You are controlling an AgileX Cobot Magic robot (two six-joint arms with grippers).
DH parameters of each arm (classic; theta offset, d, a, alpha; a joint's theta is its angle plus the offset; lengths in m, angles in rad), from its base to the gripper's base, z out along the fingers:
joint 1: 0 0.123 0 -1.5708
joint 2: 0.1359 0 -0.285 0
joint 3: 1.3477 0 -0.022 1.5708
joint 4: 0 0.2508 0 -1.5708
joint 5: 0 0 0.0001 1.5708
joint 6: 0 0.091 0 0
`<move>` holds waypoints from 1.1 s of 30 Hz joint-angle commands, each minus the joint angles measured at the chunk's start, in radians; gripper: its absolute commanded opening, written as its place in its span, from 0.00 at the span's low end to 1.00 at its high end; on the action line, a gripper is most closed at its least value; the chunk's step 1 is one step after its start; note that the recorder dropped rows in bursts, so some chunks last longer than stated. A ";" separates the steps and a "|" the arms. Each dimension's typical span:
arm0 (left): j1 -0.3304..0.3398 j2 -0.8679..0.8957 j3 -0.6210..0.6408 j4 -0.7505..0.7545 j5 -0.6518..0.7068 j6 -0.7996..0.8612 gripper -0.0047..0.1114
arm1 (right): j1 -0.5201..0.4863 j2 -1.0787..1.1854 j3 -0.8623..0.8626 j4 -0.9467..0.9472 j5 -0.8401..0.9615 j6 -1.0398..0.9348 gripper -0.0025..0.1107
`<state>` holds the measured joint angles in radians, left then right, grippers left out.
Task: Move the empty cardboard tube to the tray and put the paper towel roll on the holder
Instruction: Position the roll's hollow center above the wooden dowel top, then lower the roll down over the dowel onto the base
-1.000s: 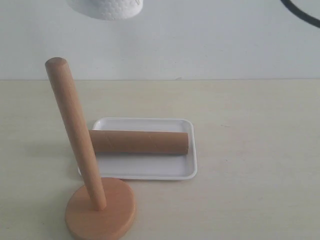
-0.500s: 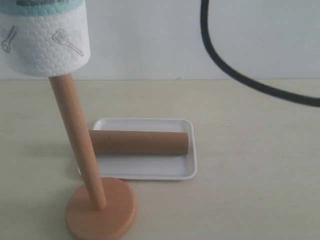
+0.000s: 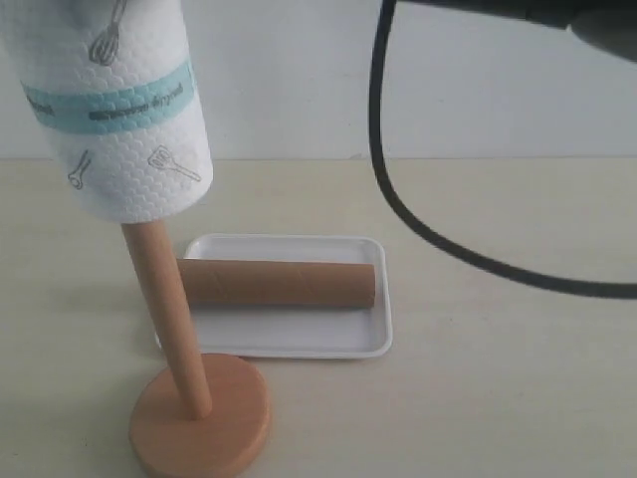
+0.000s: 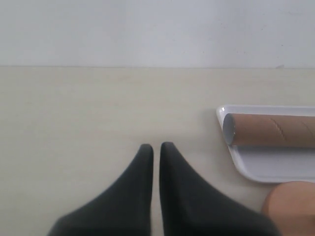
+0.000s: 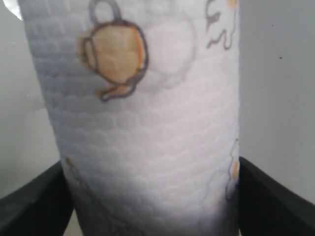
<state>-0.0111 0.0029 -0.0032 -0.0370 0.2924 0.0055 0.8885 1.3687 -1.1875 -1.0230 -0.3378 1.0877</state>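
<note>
The paper towel roll [image 3: 114,110] is threaded over the top of the holder [image 3: 199,423], whose slim pole [image 3: 169,314] shows below it, leaning left. The roll [image 5: 142,123] fills the right wrist view, and my right gripper [image 5: 150,196] is shut on it, one dark finger on each side. In the exterior view that gripper is out of frame. The empty cardboard tube [image 3: 279,283] lies lengthwise in the white tray [image 3: 299,344]. My left gripper [image 4: 156,147] is shut on nothing, well above bare table, with the tube [image 4: 270,130] and tray [image 4: 256,169] off to one side.
A black cable [image 3: 418,224] from the right arm loops across the upper right of the exterior view and out at the right edge. The light wooden table [image 3: 518,378] meets a pale wall behind. The holder's base edge [image 4: 293,209] shows in the left wrist view.
The paper towel roll has come down from the top of the view onto the pole, now covering its upper part. The black cable has swung lower and leftward. Tube, tray and holder have not moved.
</note>
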 commanded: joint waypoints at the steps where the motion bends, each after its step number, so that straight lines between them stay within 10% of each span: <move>1: 0.005 -0.003 0.003 -0.005 -0.002 0.003 0.08 | 0.003 -0.007 0.051 0.138 -0.099 -0.126 0.02; 33: 0.005 -0.003 0.003 -0.005 -0.002 0.003 0.08 | 0.003 0.122 0.417 0.585 -0.508 -0.654 0.02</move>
<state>-0.0111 0.0029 -0.0032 -0.0370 0.2924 0.0055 0.8885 1.4991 -0.7902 -0.4651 -0.7866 0.4550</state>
